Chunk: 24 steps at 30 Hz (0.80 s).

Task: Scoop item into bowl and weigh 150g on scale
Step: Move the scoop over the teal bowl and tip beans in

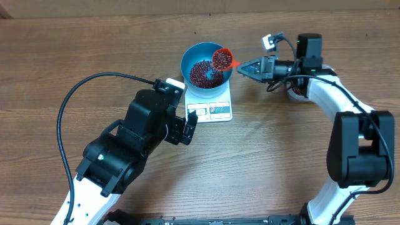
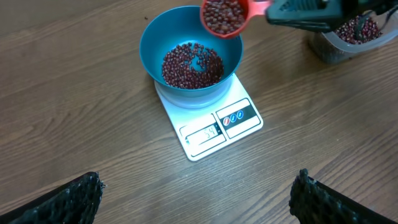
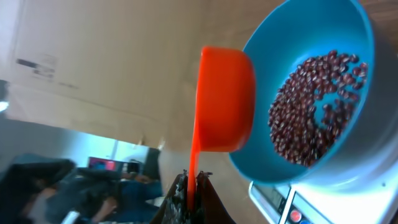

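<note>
The blue bowl stands on the white scale and holds a layer of dark red-brown beans. A red-orange scoop heaped with beans hangs over the bowl's right rim. My right gripper is shut on its handle. The right wrist view shows the scoop from the side, beside the bowl, with its thin handle pinched between my fingers. My left gripper stands wide open over bare table, just left of the scale.
A clear tub with more beans sits right of the scale, partly behind the right arm. A black cable loops across the table at the left. The left arm's body fills the near left.
</note>
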Motion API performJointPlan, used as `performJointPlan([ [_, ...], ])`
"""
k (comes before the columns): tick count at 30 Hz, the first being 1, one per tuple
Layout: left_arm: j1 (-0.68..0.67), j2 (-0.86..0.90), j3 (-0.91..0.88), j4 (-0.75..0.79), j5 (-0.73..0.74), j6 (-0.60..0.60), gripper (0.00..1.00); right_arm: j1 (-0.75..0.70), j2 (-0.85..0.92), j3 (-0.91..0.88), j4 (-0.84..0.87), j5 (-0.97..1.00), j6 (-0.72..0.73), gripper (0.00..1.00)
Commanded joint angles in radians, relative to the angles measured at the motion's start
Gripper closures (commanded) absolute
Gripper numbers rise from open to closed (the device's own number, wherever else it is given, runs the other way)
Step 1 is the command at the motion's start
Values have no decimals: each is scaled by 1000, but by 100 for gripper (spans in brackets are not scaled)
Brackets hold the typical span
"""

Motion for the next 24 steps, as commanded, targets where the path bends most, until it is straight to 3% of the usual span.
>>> performJointPlan([
  [1, 5, 3, 13, 3, -13, -2, 0, 43, 1, 7, 35, 148, 5, 96],
  [4, 5, 3, 13, 3, -13, -2, 0, 75, 1, 7, 74, 252, -42, 96],
  [9, 5, 3, 13, 3, -13, -2, 0, 114, 1, 7, 97, 382, -236, 96],
  [24, 5, 3, 13, 3, -13, -2, 0, 119, 1, 7, 95, 393, -946, 96],
])
